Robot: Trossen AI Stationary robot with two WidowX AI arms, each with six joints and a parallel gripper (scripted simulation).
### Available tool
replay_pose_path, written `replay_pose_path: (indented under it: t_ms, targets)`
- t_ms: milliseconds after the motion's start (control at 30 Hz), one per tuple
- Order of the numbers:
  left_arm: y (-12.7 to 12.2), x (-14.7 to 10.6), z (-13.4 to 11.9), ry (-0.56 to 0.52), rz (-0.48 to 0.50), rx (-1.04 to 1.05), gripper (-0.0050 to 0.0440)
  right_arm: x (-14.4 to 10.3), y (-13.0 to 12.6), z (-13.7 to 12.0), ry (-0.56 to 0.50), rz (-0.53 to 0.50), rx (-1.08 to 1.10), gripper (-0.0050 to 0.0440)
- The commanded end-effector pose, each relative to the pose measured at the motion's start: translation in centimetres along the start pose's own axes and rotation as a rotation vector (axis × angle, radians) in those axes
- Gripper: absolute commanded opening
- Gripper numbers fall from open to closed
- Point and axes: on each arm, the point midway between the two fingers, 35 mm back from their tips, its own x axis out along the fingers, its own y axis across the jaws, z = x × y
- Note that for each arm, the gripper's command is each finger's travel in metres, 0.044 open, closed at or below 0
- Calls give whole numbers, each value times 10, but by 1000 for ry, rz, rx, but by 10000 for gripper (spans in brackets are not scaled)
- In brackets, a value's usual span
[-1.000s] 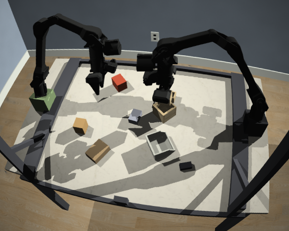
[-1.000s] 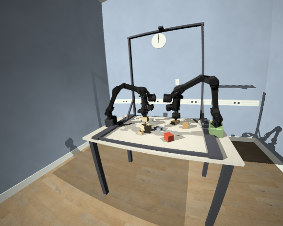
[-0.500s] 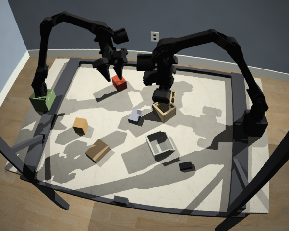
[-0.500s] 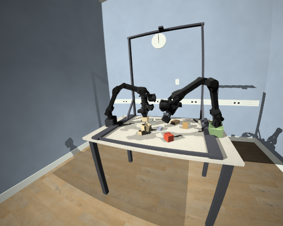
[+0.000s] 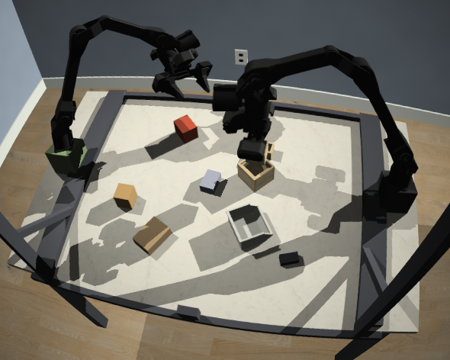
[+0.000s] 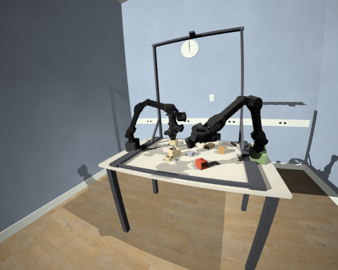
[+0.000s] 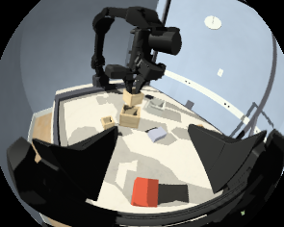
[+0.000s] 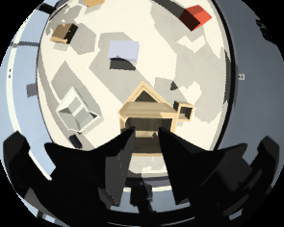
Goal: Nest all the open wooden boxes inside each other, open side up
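A light wooden open box [image 5: 255, 174] stands upright near the table's middle. My right gripper [image 5: 252, 151] hangs straight over it, shut on a smaller light wooden box [image 7: 133, 97] that it holds just above the opening. In the right wrist view that box [image 8: 146, 132] sits between the fingers. A tiny wooden box [image 5: 270, 150] stands upright just behind. A grey open box [image 5: 249, 223] stands upright nearer the front. A brown box [image 5: 152, 235] lies closed side up at the front left. My left gripper [image 5: 186, 79] is open and empty, high over the back edge.
A red cube [image 5: 185, 128], a lavender cube [image 5: 210, 181], a tan cube [image 5: 125, 195] and a small black block [image 5: 289, 258] lie scattered on the table. A dark raised frame [image 5: 367, 193] borders the work area.
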Motion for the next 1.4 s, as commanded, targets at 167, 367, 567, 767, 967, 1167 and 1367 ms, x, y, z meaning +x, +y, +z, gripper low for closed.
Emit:
replay_pose_path:
  t_ms: [167,367,567,767,967,1167,1367]
  targets:
    - [30,-37,10,-160,55,251,400,-12,-2,5,-35,4,13,208]
    - [29,-36,10,-160,52,252,400,-12,-2,5,-35,4,13,208]
    - [27,-38,12,-157,55,252,400,-9,0,7,-31,0,-5,208]
    - [27,-38,12,-157,55,252,400,-14,-2,7,-42,-1,-152,208]
    - [27,-38,12,-157,55,252,400,-13,-1,6,-38,-3,-292,208]
    - [27,-38,12,-157,55,252,400,-13,-1,6,-38,-7,-499,208]
    - [27,-38,12,-157,55,252,400,-11,-1,5,-31,-10,-709,208]
